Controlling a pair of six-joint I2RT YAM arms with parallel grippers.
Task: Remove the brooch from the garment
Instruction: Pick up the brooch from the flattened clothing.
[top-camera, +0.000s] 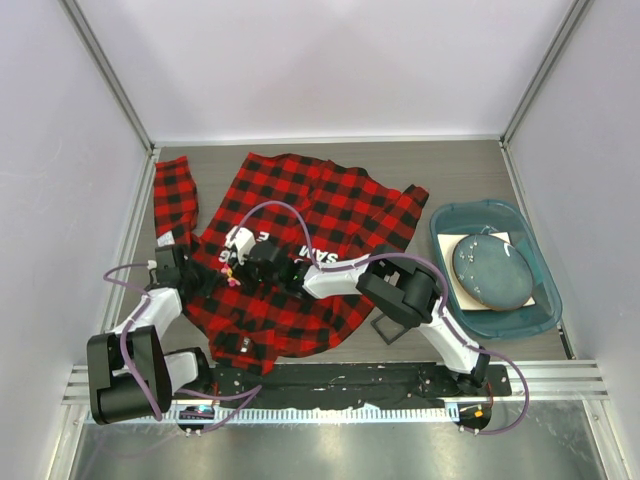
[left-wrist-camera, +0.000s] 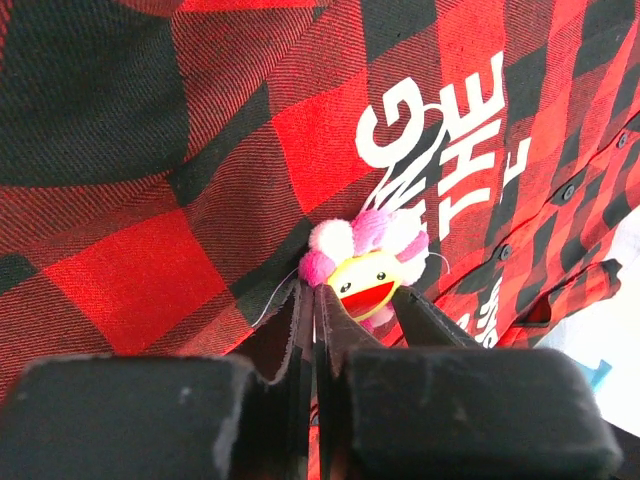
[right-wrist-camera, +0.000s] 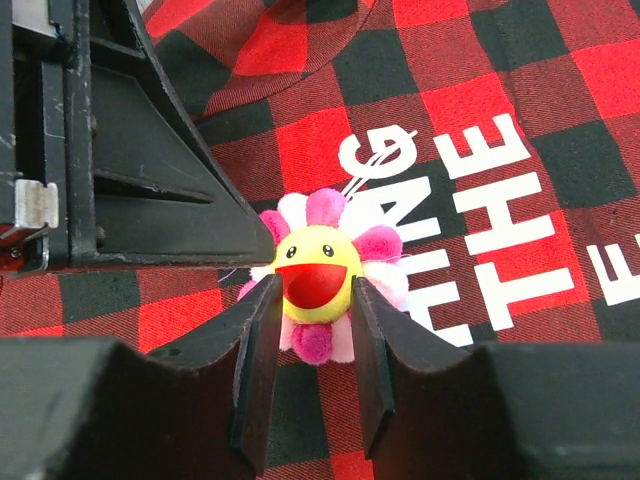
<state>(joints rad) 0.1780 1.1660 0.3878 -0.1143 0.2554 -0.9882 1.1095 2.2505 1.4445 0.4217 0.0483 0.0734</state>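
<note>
The garment, a red-and-black check shirt with white lettering, lies spread on the table. The brooch, a small pink flower with a yellow smiling centre, sits on it beside the lettering. My right gripper has a finger against each side of the brooch's yellow centre but is not yet shut on it. My left gripper is shut, pinching the brooch at its edge. In the top view both grippers meet at the brooch, left and right.
A teal bin holding a round grey plate stands at the right. A black square frame lies by the shirt's near right hem. The left gripper's body fills the right wrist view's upper left.
</note>
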